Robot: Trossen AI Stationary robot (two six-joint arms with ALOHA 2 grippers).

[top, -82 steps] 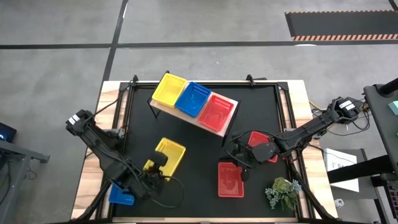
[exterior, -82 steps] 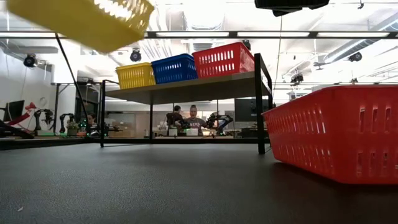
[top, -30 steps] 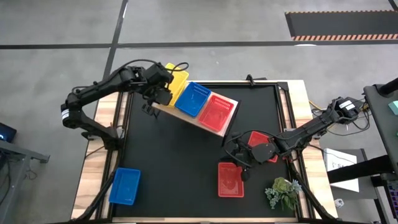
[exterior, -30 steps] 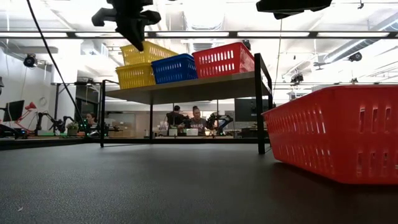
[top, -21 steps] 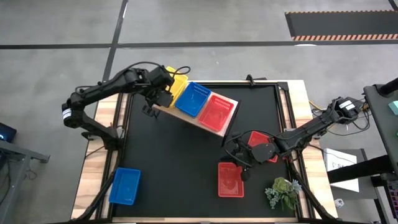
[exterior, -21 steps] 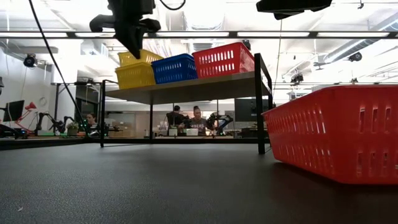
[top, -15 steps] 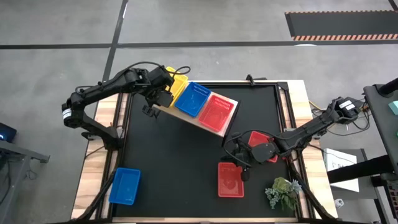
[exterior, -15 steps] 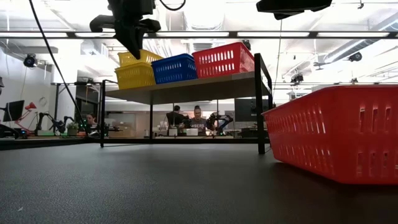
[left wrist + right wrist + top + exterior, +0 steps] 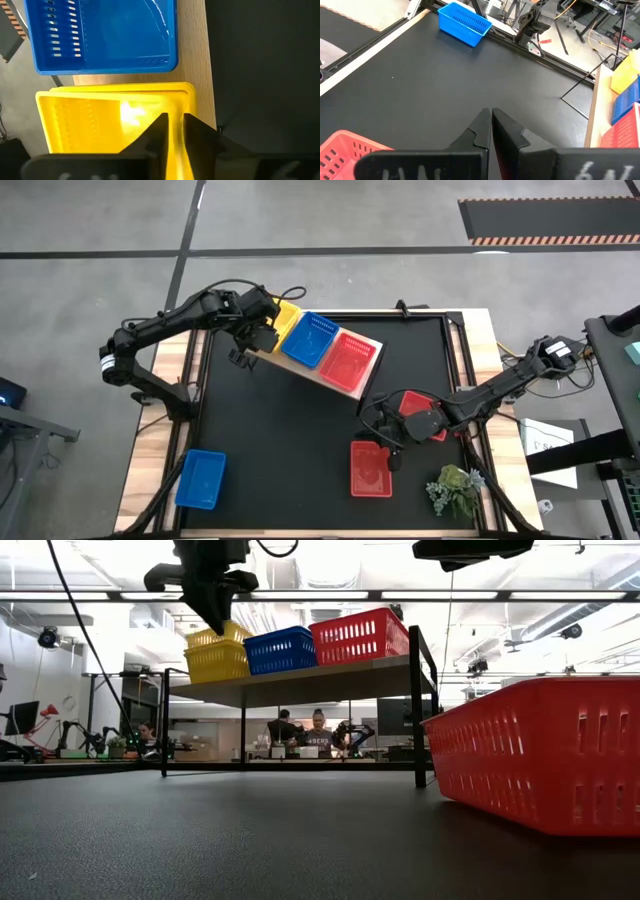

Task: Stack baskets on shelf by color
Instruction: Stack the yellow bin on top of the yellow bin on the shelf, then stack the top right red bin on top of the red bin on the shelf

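The shelf [image 9: 300, 368] stands at the table's far left with a blue basket [image 9: 312, 338] in its middle and a red basket [image 9: 347, 360] at its right end. At its left end a yellow basket [image 9: 218, 662] rests on the plank with a second yellow basket [image 9: 222, 636] nested in it. My left gripper [image 9: 174, 117] is above that stack, shut on the upper yellow basket. My right gripper [image 9: 491, 112] is shut and empty, raised above the table near a red basket [image 9: 370, 468] that rests on the tabletop. My left gripper holds the upper yellow basket by its short end wall [image 9: 175, 137], the end at the shelf's near edge. One finger is inside the basket and one outside. The fingers come from above, pointing down. The basket sits about level, nested in the yellow basket below.
A blue basket [image 9: 200, 478] lies at the table's near left corner. Another red basket [image 9: 428, 425] lies under my right arm. A small plant [image 9: 455, 490] stands at the near right. People sit in the room beyond the shelf [image 9: 300, 730].
My left gripper has gone down a little at the shelf's left end. The yellow basket it holds was tilted above the yellow one on the shelf and has come down level into it. My right arm has kept still.
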